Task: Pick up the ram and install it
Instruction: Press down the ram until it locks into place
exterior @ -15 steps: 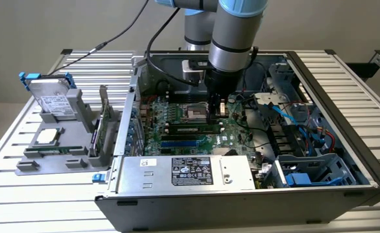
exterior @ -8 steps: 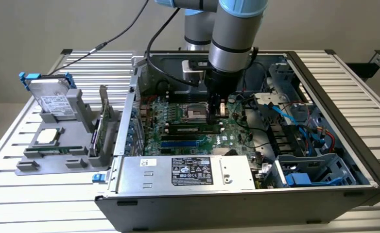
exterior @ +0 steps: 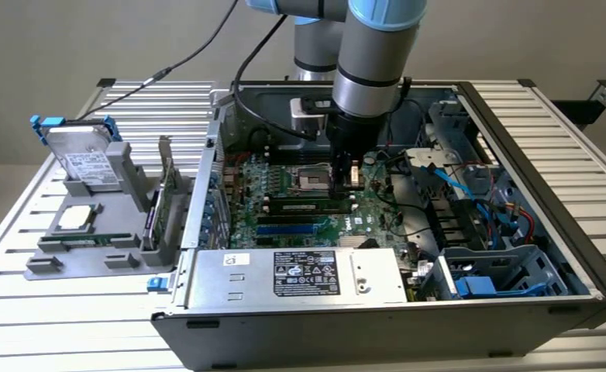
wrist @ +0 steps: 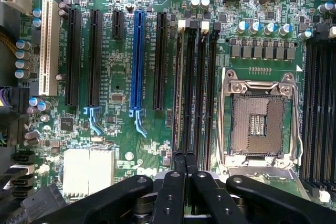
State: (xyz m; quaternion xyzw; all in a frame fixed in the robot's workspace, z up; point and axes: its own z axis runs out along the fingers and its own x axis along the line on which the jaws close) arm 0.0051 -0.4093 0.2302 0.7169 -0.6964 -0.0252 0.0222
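Observation:
The ram (exterior: 303, 206), a narrow green stick with black chips, stands on edge in a memory slot of the motherboard (exterior: 282, 186), beside the empty processor socket (exterior: 314, 180). My gripper (exterior: 346, 180) hangs inside the open computer case, just over the end of the ram nearest the exterior view's right. In the wrist view my gripper (wrist: 185, 163) has its black fingers (wrist: 178, 182) pressed together with nothing between them, directly above one end of the long memory slots (wrist: 195, 87), next to the socket (wrist: 258, 121). I cannot tell whether the fingers touch the ram.
A grey parts holder (exterior: 80, 260) at the exterior view's left carries a hard drive (exterior: 84, 159), a silver processor chip (exterior: 77, 218) and an upright expansion card (exterior: 163, 194). The power supply (exterior: 303, 275) fills the case's near side. Cables and drive cages (exterior: 489, 271) crowd the exterior view's right.

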